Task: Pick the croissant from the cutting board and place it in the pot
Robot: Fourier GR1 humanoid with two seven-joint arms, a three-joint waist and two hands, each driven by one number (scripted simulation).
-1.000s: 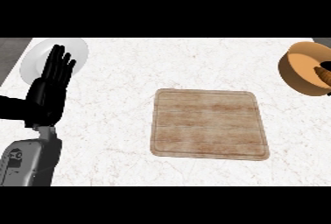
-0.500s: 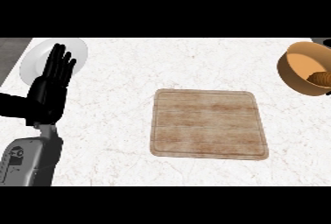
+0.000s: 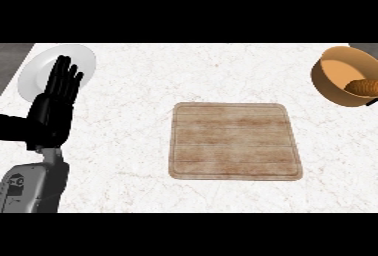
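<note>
The croissant (image 3: 363,86) now lies inside the pot (image 3: 334,75), the right hand gone from view; the placing looks done. The left hand (image 3: 57,100) rests open, holding nothing.

Readable text: none is showing anywhere.
Forearm (image 3: 29,187): a small round dark mark is showing on its grey cover, too small to read.
</note>
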